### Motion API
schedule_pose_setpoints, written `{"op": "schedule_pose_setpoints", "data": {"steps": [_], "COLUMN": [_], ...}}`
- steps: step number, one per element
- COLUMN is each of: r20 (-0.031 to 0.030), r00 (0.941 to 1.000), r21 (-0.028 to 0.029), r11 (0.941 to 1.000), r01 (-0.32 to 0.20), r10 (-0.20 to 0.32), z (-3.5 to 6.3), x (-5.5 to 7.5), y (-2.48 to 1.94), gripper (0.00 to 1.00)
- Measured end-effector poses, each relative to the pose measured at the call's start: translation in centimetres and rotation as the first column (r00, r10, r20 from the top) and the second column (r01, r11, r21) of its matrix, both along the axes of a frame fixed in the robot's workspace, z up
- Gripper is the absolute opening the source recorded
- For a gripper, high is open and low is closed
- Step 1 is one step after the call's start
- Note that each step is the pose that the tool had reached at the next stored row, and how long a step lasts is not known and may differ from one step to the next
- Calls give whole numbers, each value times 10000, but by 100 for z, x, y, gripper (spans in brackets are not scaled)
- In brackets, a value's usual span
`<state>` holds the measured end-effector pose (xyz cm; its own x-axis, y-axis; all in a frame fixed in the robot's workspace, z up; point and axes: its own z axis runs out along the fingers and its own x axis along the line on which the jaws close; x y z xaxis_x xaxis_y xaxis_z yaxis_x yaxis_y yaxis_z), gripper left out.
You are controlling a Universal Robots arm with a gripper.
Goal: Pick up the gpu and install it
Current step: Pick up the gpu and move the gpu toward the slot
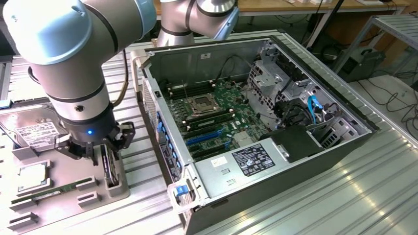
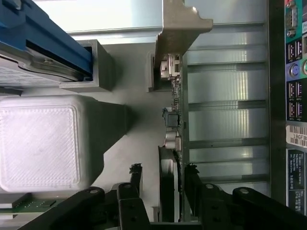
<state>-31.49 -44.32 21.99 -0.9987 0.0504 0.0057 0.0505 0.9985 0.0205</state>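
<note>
The gpu (image 1: 108, 169) stands on edge in a slot of the grey fixture tray (image 1: 65, 215), at the exterior view's left, beside the open computer case (image 1: 339, 147). My gripper (image 1: 104, 154) is lowered over it, one finger on each side. In the wrist view the gpu (image 2: 172, 129) runs as a thin edge-on board with its silver bracket (image 2: 180, 24) at the far end. My gripper (image 2: 163, 168) straddles the card's near end. One fingertip (image 2: 192, 170) lies close against the card, while the other fingertip (image 2: 135, 168) stands apart from it with a visible gap.
On the tray lie a hard drive (image 1: 36, 129), a processor (image 1: 29, 176) and a memory stick (image 1: 56, 191). Inside the case are the motherboard (image 1: 216, 115), blue expansion slots (image 1: 205, 137) and the power supply (image 1: 251, 159). The case's rear ports (image 2: 295, 72) lie close beside the tray.
</note>
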Motion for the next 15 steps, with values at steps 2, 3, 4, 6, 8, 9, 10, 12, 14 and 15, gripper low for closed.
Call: {"op": "schedule_pose_setpoints", "data": {"steps": [2,3,4,6,8,9,10,12,14,15], "r20": [2,-1,-1,-3,-1,0,1,0,1,2], "r00": [10000,10000,10000,10000,10000,10000,10000,10000,10000,10000], "r21": [2,0,-1,-2,-1,0,0,0,2,8], "r11": [10000,10000,10000,10000,10000,10000,10000,10000,10000,10000], "r01": [0,0,1,1,0,0,0,0,0,0], "r10": [0,0,-1,-1,0,0,0,0,0,0], "z": [-7,-9,-11,-13,-14,-15,-15,-15,-15,-13], "x": [10,16,20,21,22,22,22,22,22,22], "y": [0,0,0,0,0,0,0,0,0,0], "gripper": [36,31,28,28,28,28,28,28,28,28]}}
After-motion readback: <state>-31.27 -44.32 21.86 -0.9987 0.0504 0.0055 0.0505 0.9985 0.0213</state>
